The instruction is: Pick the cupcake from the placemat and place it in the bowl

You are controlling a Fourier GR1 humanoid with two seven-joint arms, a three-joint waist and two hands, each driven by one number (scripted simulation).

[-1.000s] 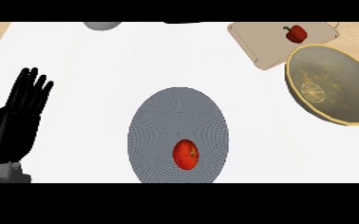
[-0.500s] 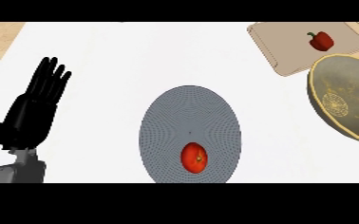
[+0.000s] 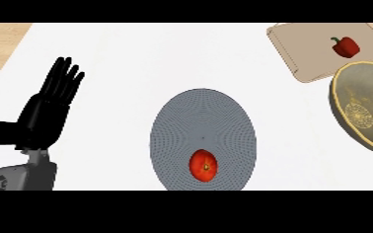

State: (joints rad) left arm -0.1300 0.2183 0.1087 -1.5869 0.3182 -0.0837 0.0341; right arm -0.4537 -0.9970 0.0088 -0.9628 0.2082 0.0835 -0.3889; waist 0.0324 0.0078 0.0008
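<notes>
The left hand (image 3: pixel 45 112) shows at nine o'clock in the head view. It is black, its fingers are straight and point up, and it holds nothing. A bit of grey forearm (image 3: pixel 27 175) sits under it at the bottom edge. The right hand does not show.

Out from the hand, near the middle of the white desk (image 3: pixel 138 59), lies a grey oval placemat (image 3: pixel 203 123). On its lower part, at six o'clock, sits a small round red thing (image 3: pixel 203 165) with a little dark spot on it. It looks more like a tomato than a cupcake.

At three o'clock is a yellowish bowl (image 3: pixel 355 103). The right edge of the view cuts part of it off. I can see a pale pattern inside it and no food.

At two o'clock, just above the bowl, lies a tan board (image 3: pixel 310 49). A red pepper (image 3: pixel 345 46) with a dark stem sits on it. The board's right side is cut off too.
</notes>
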